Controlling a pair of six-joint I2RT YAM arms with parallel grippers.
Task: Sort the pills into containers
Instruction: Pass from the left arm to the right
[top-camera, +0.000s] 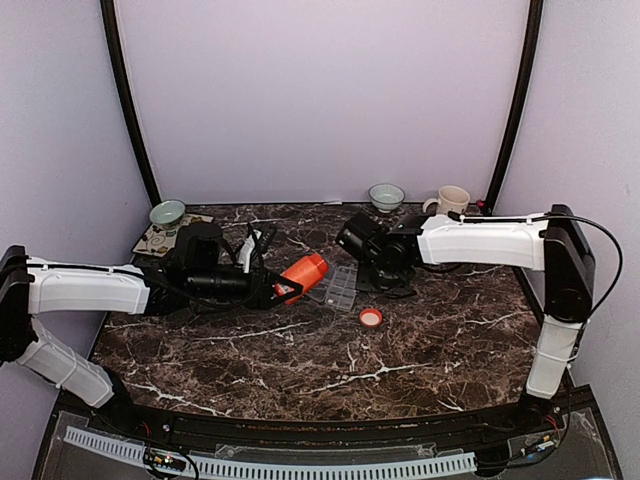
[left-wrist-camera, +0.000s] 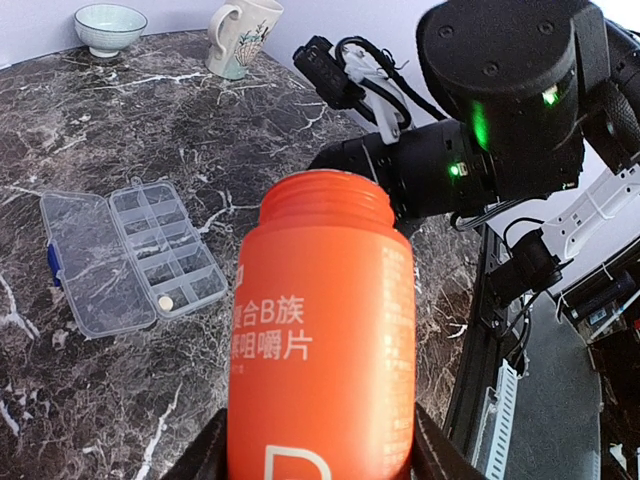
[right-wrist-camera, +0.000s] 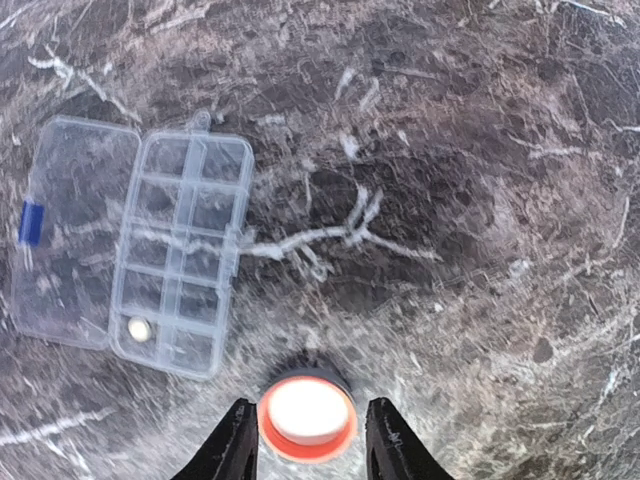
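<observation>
The bases of the left arm and right arm sit at the near edge of the dark marble tabletop. A little farther in, a round orange cap lies flat, white in the middle. The right gripper hangs above it with its jaws apart and nothing held. From its own camera the cap shows between them.

Next comes the clear organiser box, lying flat near the middle of the tabletop. Its lid is swung open beside it. One small pale pill sits in an end compartment on the lid side.

Just left of the box, the left gripper has its jaws clamped on an orange bottle. The bottle has no cap and is tipped so its open mouth points toward the box.

At the back stand a pale bowl on the left, a second bowl nearer the middle, and a mug.
</observation>
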